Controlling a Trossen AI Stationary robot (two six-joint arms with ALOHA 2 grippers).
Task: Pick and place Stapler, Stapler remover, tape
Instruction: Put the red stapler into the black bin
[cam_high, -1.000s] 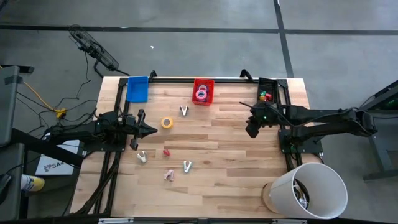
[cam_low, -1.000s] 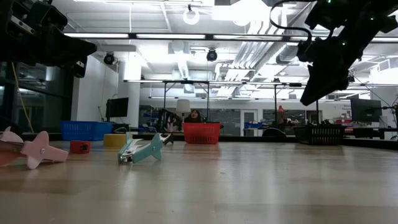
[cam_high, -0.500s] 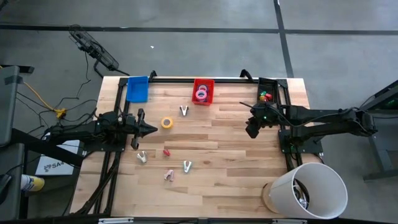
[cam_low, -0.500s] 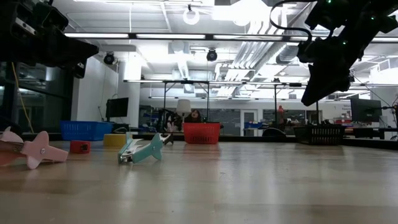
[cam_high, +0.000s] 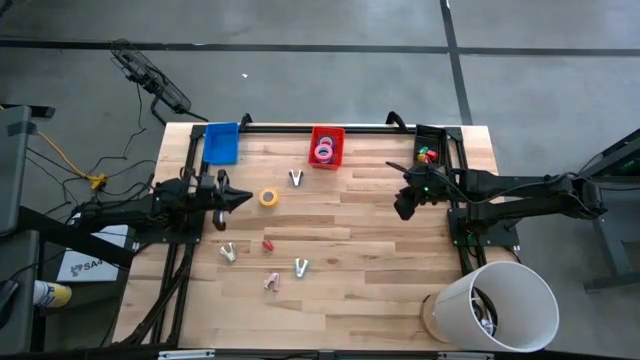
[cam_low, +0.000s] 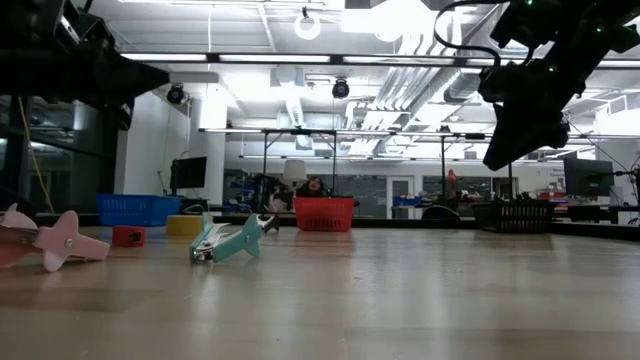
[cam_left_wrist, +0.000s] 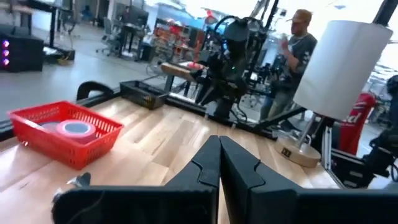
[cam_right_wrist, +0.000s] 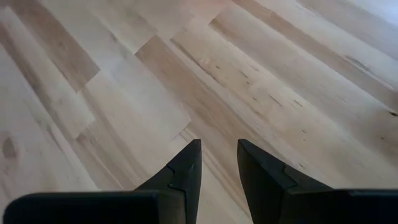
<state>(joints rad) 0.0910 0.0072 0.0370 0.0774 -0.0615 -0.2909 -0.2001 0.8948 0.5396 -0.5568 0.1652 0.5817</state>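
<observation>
**Yellow tape roll waiting just ahead of a clenched left gripper**

A failed pickup is the main risk judged here: the left gripper (cam_high: 240, 199) is pressed fully closed and empty, so if it were lowered onto the yellow tape roll (cam_high: 268, 197) as it stands, the roll would be pushed across the wooden table (cam_high: 360, 250) rather than straddled. The fingers would first have to be parted (the wrist view shows them meeting with no gap). A roll lying flat could also slide or tip on its edge if caught by only one finger.

The yellow tape roll lies just beyond the left gripper's tips, apart from them. The red basket (cam_high: 327, 146), already holding pink and blue rolls, is farther ahead and to one side. Several staple removers (cam_high: 301, 266) lie scattered beside and ahead of the gripper.

The right gripper (cam_high: 402, 210) hangs above bare boards, slightly parted, and nothing is held in it.
</observation>
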